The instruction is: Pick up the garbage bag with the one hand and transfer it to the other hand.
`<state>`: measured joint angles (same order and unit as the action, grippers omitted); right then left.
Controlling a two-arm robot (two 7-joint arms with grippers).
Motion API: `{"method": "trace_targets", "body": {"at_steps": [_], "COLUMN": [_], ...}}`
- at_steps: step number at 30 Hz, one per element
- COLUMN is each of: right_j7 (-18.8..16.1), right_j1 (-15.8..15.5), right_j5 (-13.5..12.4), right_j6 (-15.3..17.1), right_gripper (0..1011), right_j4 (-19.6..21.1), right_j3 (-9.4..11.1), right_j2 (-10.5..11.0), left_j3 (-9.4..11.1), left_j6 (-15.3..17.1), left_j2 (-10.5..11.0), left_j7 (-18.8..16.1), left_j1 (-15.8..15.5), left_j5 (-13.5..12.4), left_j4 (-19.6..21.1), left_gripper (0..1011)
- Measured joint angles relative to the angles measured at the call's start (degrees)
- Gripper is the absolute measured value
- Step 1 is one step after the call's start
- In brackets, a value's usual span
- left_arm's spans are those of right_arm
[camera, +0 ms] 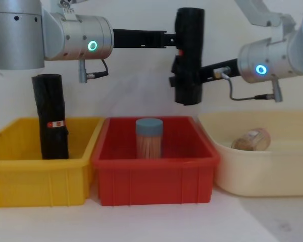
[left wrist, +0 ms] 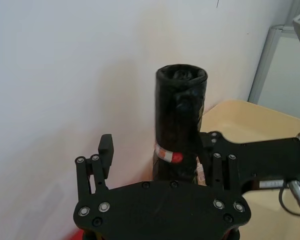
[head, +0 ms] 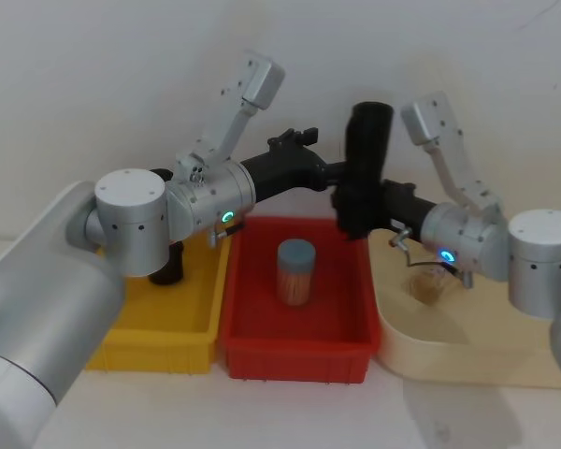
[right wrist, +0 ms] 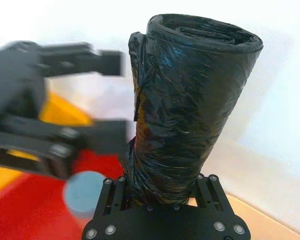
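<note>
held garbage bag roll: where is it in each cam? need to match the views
Head view: garbage bag, upright, upper centre, above the red bin's back edge.
Chest view: top centre, hanging above the red bin.
Left wrist view: centre, beyond the left gripper.
Right wrist view: centre-right, large, rising from the right gripper.
Shared landmark: the blue-lidded jar in the red bin, also in the chest and right wrist views.

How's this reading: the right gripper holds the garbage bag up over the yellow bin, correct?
Not quite. The right gripper holds the garbage bag up over the red bin, not the yellow bin; the chest view shows it.
</note>
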<state>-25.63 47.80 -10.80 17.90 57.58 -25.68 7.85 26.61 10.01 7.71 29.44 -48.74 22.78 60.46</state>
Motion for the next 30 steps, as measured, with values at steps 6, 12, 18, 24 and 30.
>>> {"method": "trace_targets", "body": {"at_steps": [6, 12, 18, 24, 30], "right_j7": [3.03, 5.56, 8.56, 11.01, 12.84], "right_j1": [-0.83, -1.66, -3.15, -5.09, -6.99], "right_j5": [1.17, 2.27, 3.71, 5.2, 6.44], "right_j6": [0.82, 1.77, 3.62, 5.93, 8.01], "right_gripper": [573, 573, 573, 672, 855], "right_j4": [0.66, 1.27, 2.87, 5.14, 7.36], "right_j3": [1.08, 2.16, 3.68, 5.12, 6.3], "right_j2": [1.8, 3.53, 6.43, 9.6, 12.3], "left_j3": [0.0, 0.0, 0.0, 0.0, 0.0], "left_j6": [0.0, 0.0, 0.0, 0.0, 0.0], "left_j2": [0.0, 0.0, 0.0, 0.0, 0.0], "left_j7": [0.0, 0.0, 0.0, 0.0, 0.0], "left_j1": [0.0, 0.0, 0.0, 0.0, 0.0], "left_j5": [0.0, 0.0, 0.0, -0.01, -0.01], "left_j4": [0.0, 0.0, 0.0, 0.0, 0.0], "left_gripper": [1001, 1001, 1001, 1001, 1001]}}
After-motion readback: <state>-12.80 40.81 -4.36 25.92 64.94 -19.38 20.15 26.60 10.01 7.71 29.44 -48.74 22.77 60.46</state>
